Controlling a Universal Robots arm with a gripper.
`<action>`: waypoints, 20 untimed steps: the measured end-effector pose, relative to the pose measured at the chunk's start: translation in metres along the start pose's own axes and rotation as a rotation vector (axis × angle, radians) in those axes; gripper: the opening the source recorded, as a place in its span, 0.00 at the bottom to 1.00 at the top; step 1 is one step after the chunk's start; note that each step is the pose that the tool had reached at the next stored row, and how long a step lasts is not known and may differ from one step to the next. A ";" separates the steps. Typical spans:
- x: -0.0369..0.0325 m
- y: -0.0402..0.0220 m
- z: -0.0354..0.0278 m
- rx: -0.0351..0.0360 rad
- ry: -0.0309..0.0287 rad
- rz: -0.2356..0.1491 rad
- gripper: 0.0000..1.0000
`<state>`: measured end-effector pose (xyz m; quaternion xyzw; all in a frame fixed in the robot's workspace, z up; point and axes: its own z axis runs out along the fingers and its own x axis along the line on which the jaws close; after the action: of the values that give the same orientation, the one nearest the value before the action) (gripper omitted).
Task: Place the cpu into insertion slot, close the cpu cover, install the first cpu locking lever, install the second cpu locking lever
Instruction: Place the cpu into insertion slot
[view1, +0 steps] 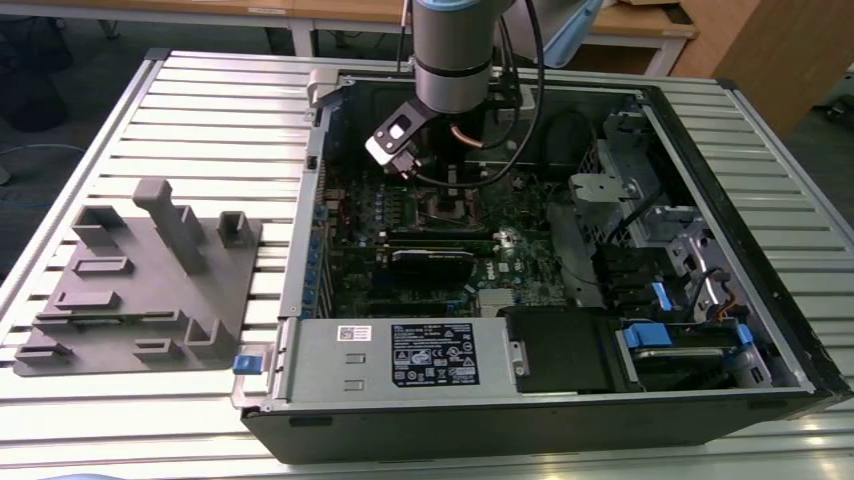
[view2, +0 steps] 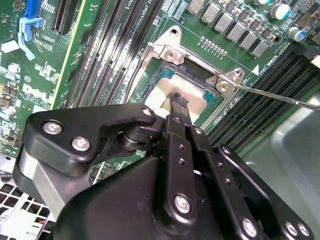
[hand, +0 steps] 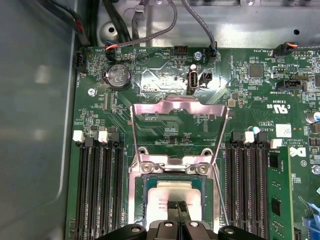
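One robot arm reaches down into an open computer case on a slatted metal tabletop, its hand poised at the processor socket.

Both wrist views show the cpu, silvery-tan side up, lying inside the insertion slot, framed by the slot's shiny metal rim. The hand looks closed, its narrow black tips drawn together and gripping nothing, at the middle of the cpu's top; whether they touch it cannot be told. The cpu cover, a thin silver frame with a window through it, is swung open and away from the slot. A thin metal locking lever is raised beside the slot. Long black memory slots flank both sides. In the exterior view, a grey moulded fixture rests on the tabletop at that view's left, well apart from the case.
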<state>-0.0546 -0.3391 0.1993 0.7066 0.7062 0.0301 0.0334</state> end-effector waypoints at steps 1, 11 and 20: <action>0.0000 0.0000 0.0003 0.0001 -0.0001 0.000 0.11; 0.0001 0.0000 0.0012 -0.0003 0.0007 0.000 0.11; 0.0002 0.0010 -0.0092 -0.0007 0.0010 0.000 0.11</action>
<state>-0.0544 -0.3389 0.2086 0.7066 0.7061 0.0307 0.0333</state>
